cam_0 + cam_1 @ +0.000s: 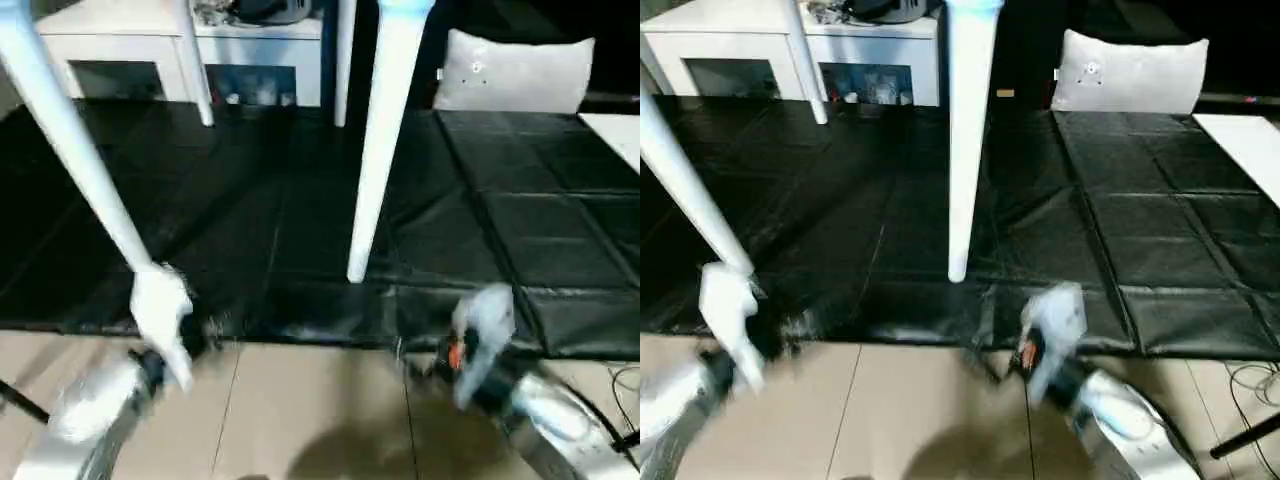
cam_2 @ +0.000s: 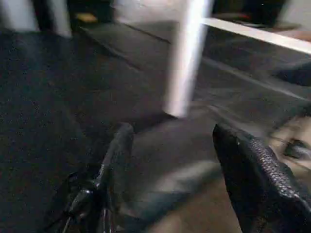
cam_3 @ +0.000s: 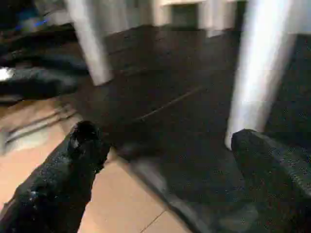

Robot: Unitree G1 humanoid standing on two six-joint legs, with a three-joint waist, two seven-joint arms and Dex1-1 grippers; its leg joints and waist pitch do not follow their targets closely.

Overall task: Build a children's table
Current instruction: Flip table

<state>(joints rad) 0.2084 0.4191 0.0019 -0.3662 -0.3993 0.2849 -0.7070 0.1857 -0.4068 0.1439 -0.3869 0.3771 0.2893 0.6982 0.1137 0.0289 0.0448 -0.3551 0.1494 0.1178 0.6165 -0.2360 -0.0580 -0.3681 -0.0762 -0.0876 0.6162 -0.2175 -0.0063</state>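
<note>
1. Silver, rounded left forearm and right forearm.
2. Right wrist carries an orange-red mark on black housing.
3. Black, textured fingers, thin cable beside the left finger.

Smooth white plastic legs; glossy black mat.

A black mat covers the far floor, its near edge meeting tan floor tiles. A white cabinet stands far left; a grey pillow sits far right on the mat.
</note>
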